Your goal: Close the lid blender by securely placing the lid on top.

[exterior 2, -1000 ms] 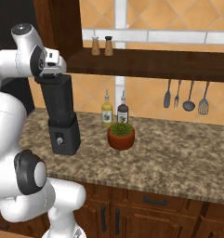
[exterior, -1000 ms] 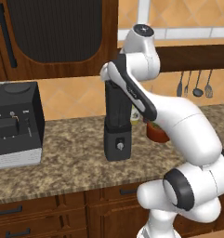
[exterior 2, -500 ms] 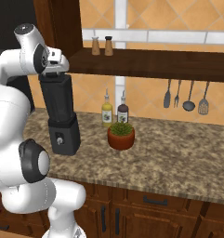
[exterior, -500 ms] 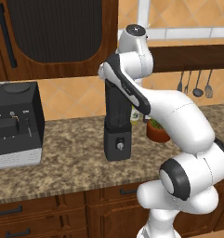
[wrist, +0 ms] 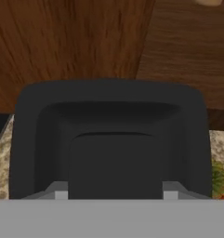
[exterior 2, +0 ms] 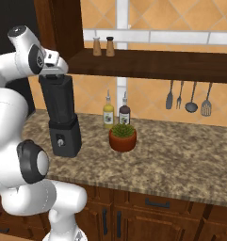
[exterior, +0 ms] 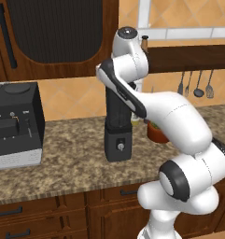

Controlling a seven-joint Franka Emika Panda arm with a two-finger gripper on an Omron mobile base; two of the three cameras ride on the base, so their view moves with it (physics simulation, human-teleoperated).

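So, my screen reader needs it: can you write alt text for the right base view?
A white robot arm reaches over a tall dark blender on a granite counter. Right of it stand two bottles and a potted plant.

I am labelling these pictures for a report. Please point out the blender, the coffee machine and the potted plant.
blender [exterior 2: 64,139]: right base view, on the front of its boxy base.
coffee machine [exterior: 13,122]: left base view, on its front face.
potted plant [exterior 2: 122,140]: right base view, on the brown pot.
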